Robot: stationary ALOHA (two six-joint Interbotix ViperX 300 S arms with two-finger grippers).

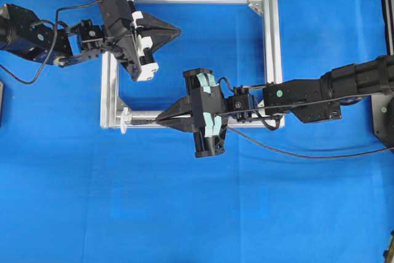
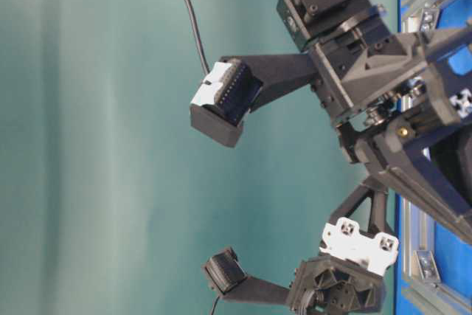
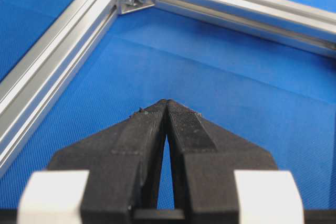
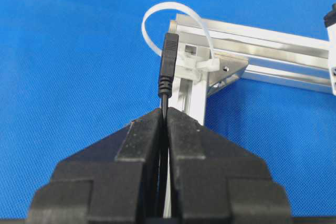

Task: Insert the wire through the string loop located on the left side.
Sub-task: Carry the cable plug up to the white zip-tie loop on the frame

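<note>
Right wrist view: our R gripper [image 4: 164, 116] is clamped on the wire [image 4: 169, 61], plug tip at the loop [image 4: 176, 27] at 12 o'clock, so we should push slow & straight, keeping tip centred; L gripper [image 3: 167, 106] pinched together, empty.

The overhead view looks straight down on the frame [image 1: 265, 60] from well above. The table-level view sits low beside the frame, turned sideways, close to the arms. Each wrist view looks along its gripper, close over the desk [image 3: 220, 87]; all share the frame.
</note>
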